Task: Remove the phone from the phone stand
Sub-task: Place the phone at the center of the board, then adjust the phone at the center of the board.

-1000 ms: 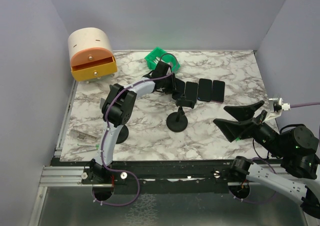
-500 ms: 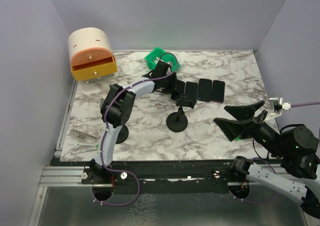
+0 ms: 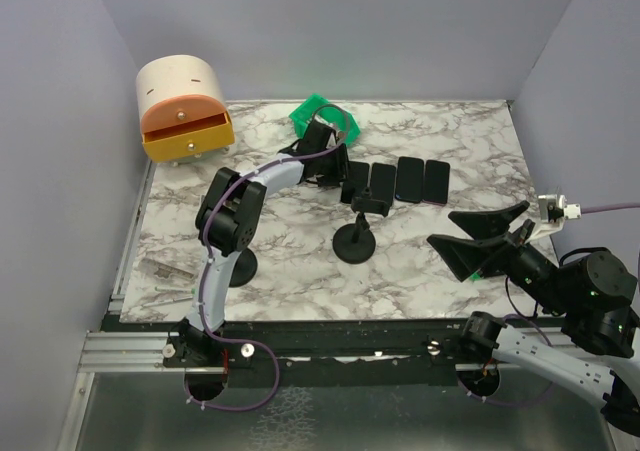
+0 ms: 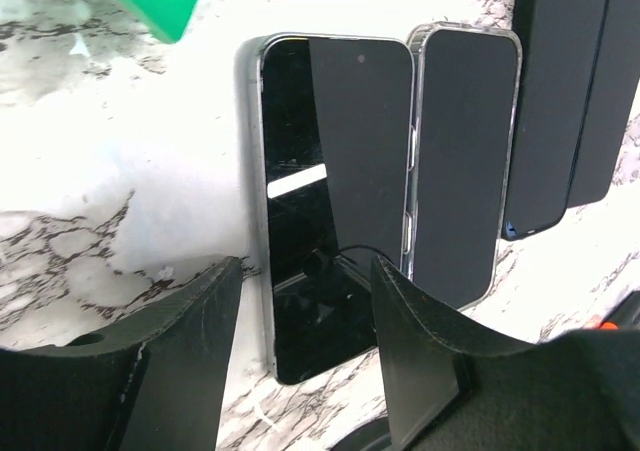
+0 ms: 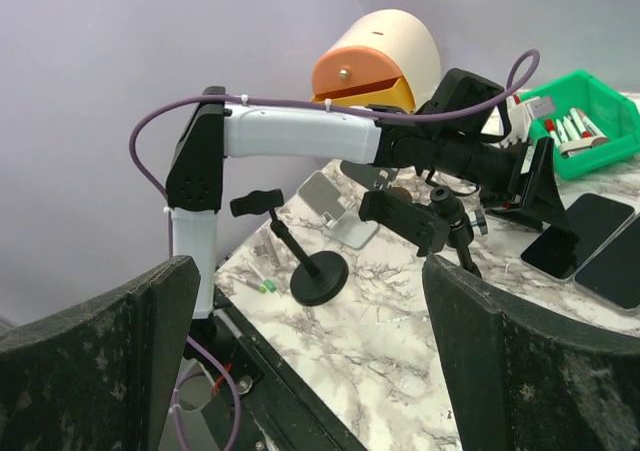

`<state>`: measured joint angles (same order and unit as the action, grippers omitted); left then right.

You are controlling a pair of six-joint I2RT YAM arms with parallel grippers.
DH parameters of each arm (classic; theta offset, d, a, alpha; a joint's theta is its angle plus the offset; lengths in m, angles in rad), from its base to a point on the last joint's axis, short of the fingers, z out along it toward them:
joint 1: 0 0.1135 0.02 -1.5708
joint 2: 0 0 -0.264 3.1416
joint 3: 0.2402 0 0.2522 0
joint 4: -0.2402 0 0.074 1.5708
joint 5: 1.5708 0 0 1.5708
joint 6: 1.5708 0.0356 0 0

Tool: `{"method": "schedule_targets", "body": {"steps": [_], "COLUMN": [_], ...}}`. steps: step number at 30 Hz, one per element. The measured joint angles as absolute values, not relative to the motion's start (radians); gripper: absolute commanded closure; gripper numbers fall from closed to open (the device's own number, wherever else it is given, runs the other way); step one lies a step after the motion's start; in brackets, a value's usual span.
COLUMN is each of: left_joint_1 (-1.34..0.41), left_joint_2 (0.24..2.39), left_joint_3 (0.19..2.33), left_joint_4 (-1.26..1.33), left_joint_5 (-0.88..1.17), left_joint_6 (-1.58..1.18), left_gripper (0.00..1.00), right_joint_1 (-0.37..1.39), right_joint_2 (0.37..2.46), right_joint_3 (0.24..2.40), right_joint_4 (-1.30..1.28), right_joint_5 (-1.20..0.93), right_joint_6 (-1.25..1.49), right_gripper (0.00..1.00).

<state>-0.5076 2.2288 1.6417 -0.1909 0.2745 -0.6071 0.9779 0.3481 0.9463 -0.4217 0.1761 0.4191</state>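
Marble table [image 3: 300, 271]; left arm [image 3: 270, 179] stretched forward, left tool [image 4: 305, 271] apart over phone [image 4: 330, 151] (flat); right tool [image 5: 308, 266] apart.

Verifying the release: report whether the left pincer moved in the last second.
Yes. The left pincer drew back left, off the phone, toward the green bin.

Three views: you've got high, close and side-on.
Your top camera looks down from behind the arm bases over the whole marble table [image 3: 300, 271]. Left wrist hangs close above the row of phones [image 4: 340, 191], facing down. Right wrist sits high at the right, facing left across the table. All three catch those phones.
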Motion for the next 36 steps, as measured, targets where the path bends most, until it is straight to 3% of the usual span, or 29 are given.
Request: {"method": "schedule_targets", "body": {"steps": [12, 20, 27, 36], "left_joint_1": [-0.478, -0.477, -0.478, -0.478], "left_joint_2": [2.128, 1.806, 1.346, 1.02], "left_joint_3": [1.68, 1.664, 1.33, 0.926], "left_joint_4": [-0.327, -0.367, -0.178, 0.046], "left_joint_5": [0.249, 0.198, 0.107, 0.016], "left_joint_6": [-0.559, -0.457, -0.353, -0.322], "left_gripper": [0.34, 0.31, 0.28, 0.28], "right_joint_1": [0.978, 0.978, 0.978, 0.965], "right_joint_2": [0.365, 0.538, 0.748, 1.089], "right_joint_3": [0.946, 1.025, 1.157, 1.386], "right_joint_4": [-0.423, -0.422, -0.402, -0.339], "right_joint_5": [0.186, 0.215, 0.262, 0.454], "right_joint_6": [0.442, 0.442, 0.381, 0.307], "right_gripper": [0.02, 0.01, 0.01, 0.01]}}
